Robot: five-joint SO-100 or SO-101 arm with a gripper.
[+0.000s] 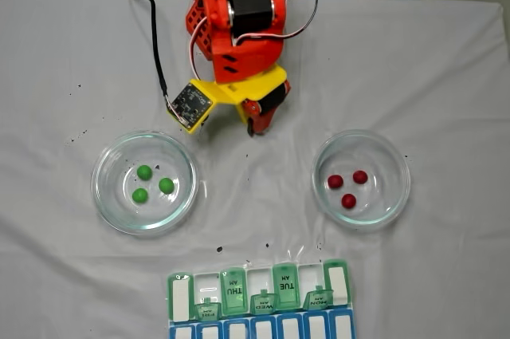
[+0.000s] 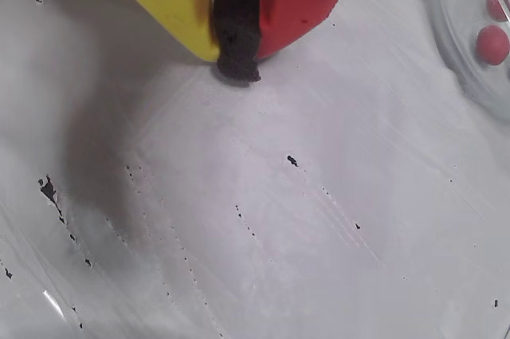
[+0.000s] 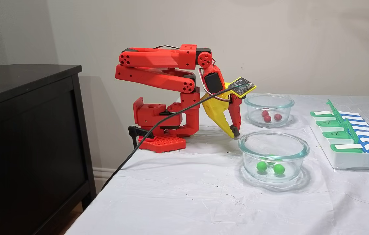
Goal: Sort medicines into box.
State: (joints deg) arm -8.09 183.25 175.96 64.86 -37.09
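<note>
- Starting at the left of a fixed view: a round glass dish (image 1: 144, 182) sits on the bench (image 1: 56, 76), below and left of the gripper (image 1: 250, 127), well apart from it.
- Inside that dish, three green medicines (image 1: 143, 172) lie close together, not one of them lifted out.
- Centre now: the gripper points down at the white cover, clenched, yellow finger against red finger, nothing held; in the wrist view the gripper (image 2: 237, 68) shows a dark foam pad pressed between the two tips, just above the bare cover.
- From the side, in a fixed view, the gripper (image 3: 234, 133) hangs with its tips very near the bench, just behind the rim of the near dish (image 3: 273, 156) with the green balls.
- Straight below the gripper in a fixed view, at the lower edge, lies the box (image 1: 259, 299): green lids marked THU, TUE, WED, MON, several flipped up, a blue row beneath. I cannot tell what is in the open compartments.
- Right side: a second glass dish (image 1: 361, 180), below and right of the gripper, holds three red medicines (image 1: 335, 182), loosely grouped.
</note>
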